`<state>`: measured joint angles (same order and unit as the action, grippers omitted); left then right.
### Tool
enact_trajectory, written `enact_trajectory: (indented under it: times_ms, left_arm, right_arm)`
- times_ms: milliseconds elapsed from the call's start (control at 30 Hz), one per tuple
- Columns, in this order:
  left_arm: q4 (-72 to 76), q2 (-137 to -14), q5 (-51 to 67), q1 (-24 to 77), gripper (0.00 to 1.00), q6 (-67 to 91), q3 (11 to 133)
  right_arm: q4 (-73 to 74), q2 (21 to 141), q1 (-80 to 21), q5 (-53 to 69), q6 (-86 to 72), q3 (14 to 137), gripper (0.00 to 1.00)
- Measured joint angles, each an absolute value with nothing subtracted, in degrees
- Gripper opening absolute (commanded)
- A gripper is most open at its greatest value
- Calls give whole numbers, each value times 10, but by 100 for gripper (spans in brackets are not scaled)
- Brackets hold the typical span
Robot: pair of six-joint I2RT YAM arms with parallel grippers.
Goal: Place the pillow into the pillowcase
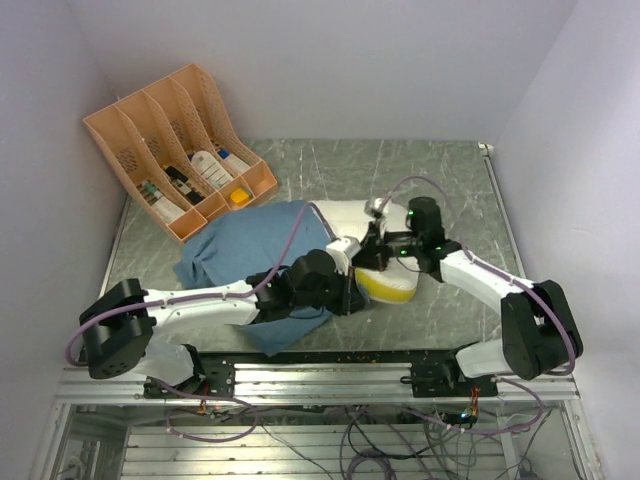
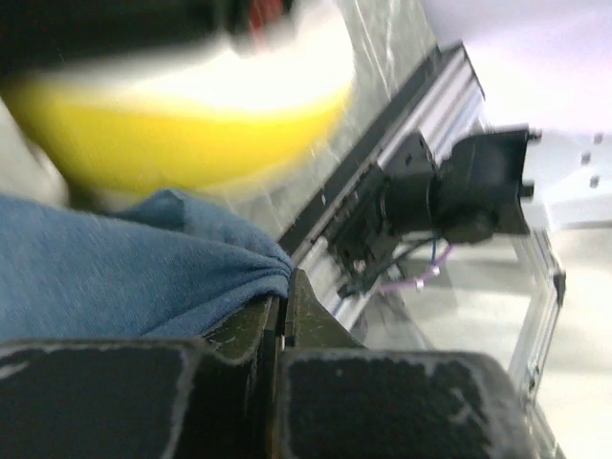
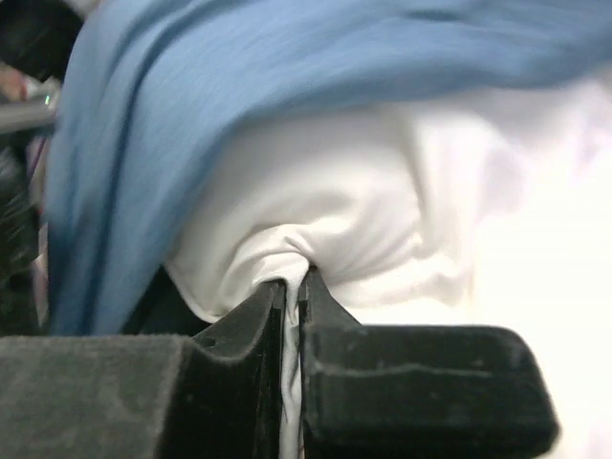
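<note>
The blue pillowcase [image 1: 250, 248] lies wrinkled across the middle of the table. The cream-white pillow [image 1: 350, 218] sticks out of its right side, its yellow edge [image 1: 385, 288] toward the front. My left gripper [image 1: 345, 295] is shut on a fold of the pillowcase [image 2: 143, 277] next to the yellow edge [image 2: 172, 134]. My right gripper [image 1: 372, 250] is shut on a pinch of the pillow's white cloth [image 3: 325, 210], with the blue pillowcase [image 3: 287, 67] draped over and to the left of it.
An orange file rack [image 1: 175, 145] holding bottles and small items stands at the back left. The table's metal front rail [image 1: 330, 370] runs under both arm bases. White walls close in at left, back and right.
</note>
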<state>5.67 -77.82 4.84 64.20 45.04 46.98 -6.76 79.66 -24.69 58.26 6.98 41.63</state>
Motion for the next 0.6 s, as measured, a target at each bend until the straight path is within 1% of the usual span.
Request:
enact_trajectory:
  times_ms: [33,67,100,133,167,200,233,267,300,333,433,467,533,600]
  left_arm:
    - [61,-790,59,651,7,450,470]
    - [64,-796,68,660,10,450,470]
    - [68,-797,74,668,19,450,466]
    - [74,-795,79,672,33,449,461]
    - [80,-792,80,674,46,449,452]
    - [83,-788,81,674,57,445,442]
    - [84,-783,82,674,63,449,427]
    - [81,-778,82,675,74,449,414]
    - [75,-771,81,677,83,451,401]
    - [64,-763,80,679,87,453,390]
    - [2,-713,65,681,90,455,378]
    - [-20,-686,57,681,91,454,380]
    - [-75,-626,40,681,93,448,401]
    - [-111,-574,22,681,97,433,439]
  right_arm:
    - [-86,795,-220,590,55,407,0]
    - [-91,794,-197,594,51,403,1]
    - [-87,794,-178,597,60,403,6]
    - [-75,794,-169,602,79,406,14]
    - [-50,794,-165,608,109,411,28]
    - [-8,795,-166,614,152,422,38]
    - [52,795,-172,617,215,437,49]
    - [99,796,-177,616,263,449,58]
    - [145,796,-182,611,319,460,65]
    - [184,795,-186,606,367,467,71]
    - [298,780,-189,582,501,474,85]
    - [337,768,-184,575,539,477,89]
    - [407,742,-166,565,603,498,91]
    - [455,724,-150,558,646,545,92]
